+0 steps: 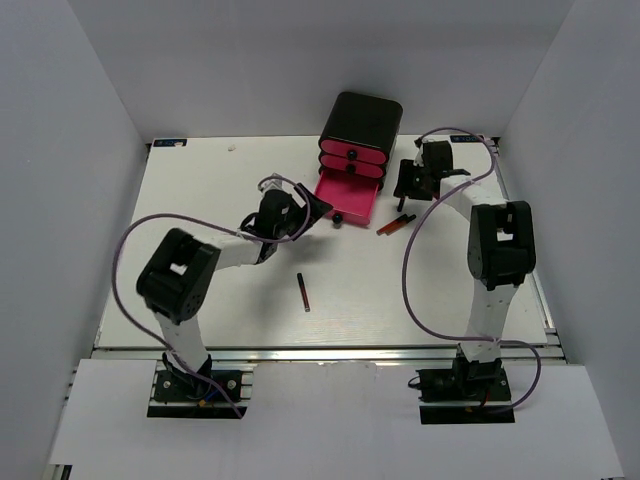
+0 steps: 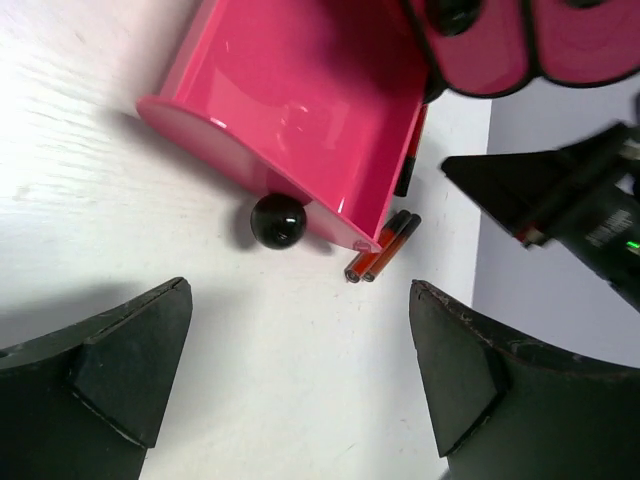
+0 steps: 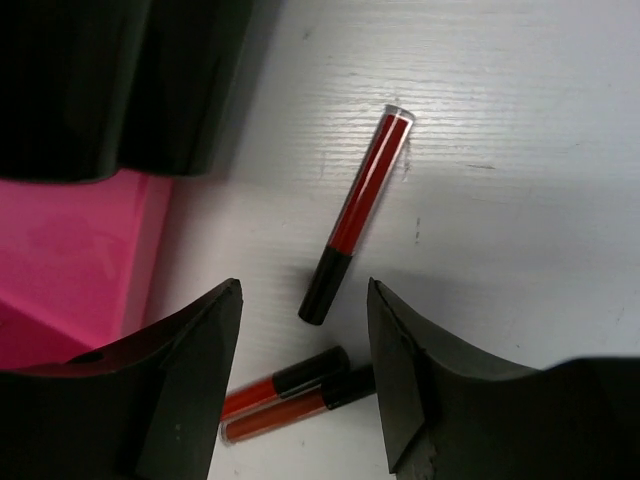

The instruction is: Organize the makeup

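Observation:
Three red makeup sticks with black caps lie right of the pulled-out pink drawer (image 1: 348, 197). Two of them lie side by side (image 1: 397, 222) (image 3: 290, 395) (image 2: 380, 250). A third red stick (image 3: 355, 215) lies apart, its cap end on the table between the tips of my right gripper (image 3: 303, 290), which is open just above it and holds nothing. My left gripper (image 2: 300, 290) (image 1: 315, 208) stands wide open over bare table near the drawer's black knob (image 2: 278, 220), also holding nothing. One more dark stick (image 1: 303, 292) lies alone mid-table.
The black box (image 1: 360, 135) with pink drawers stands at the back centre, its bottom drawer (image 2: 290, 90) open toward the arms. The part of the drawer's inside that shows holds nothing. White walls enclose the table on three sides.

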